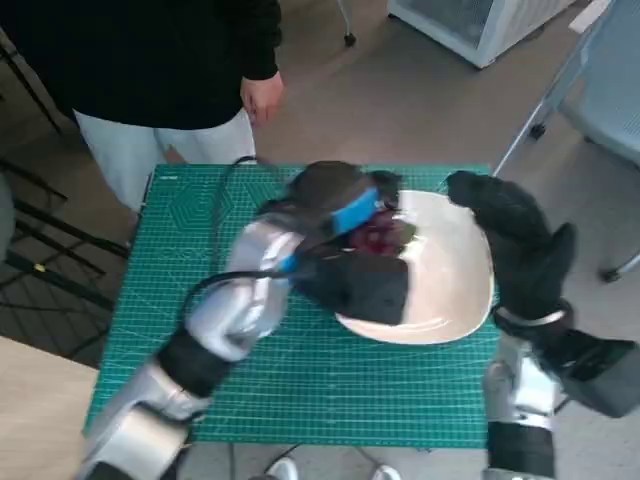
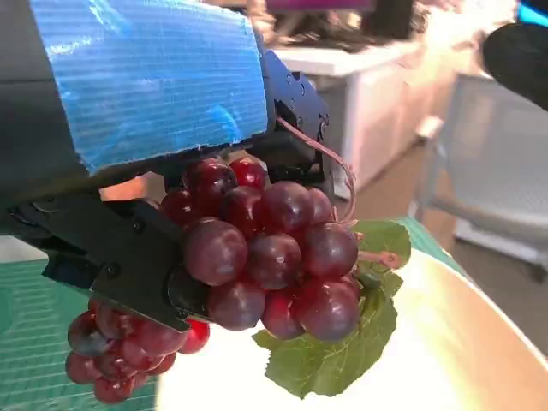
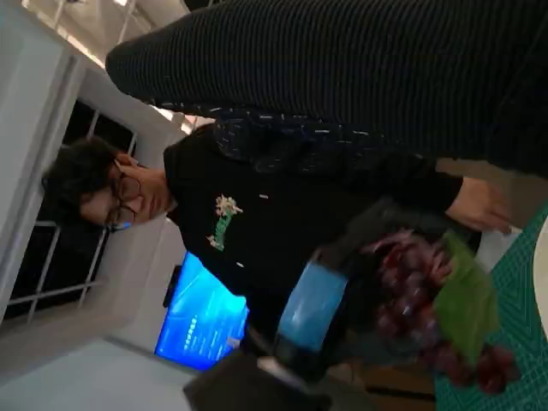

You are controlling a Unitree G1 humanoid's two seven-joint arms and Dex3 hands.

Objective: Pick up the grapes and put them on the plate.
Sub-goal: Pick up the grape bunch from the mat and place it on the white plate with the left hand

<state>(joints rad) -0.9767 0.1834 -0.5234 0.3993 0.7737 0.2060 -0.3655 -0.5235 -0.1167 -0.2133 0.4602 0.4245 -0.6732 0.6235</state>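
While over the plate (image 1: 455,290), left hand (image 1: 345,215) grips grapes (image 2: 265,257).

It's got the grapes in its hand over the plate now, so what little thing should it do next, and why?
Probably lower a little and let go. The left hand holds the grapes above the white plate; in the left wrist view the bunch hangs from the fingers over the plate's edge, apparently not yet resting on it.

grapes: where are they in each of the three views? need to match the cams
Head view: grapes at centre, under the left hand, over the plate.
Left wrist view: fill the middle, held in the black fingers, plate below.
Right wrist view: lower right, beside the blue-taped hand.
Shared landmark: the green leaf and blue tape.
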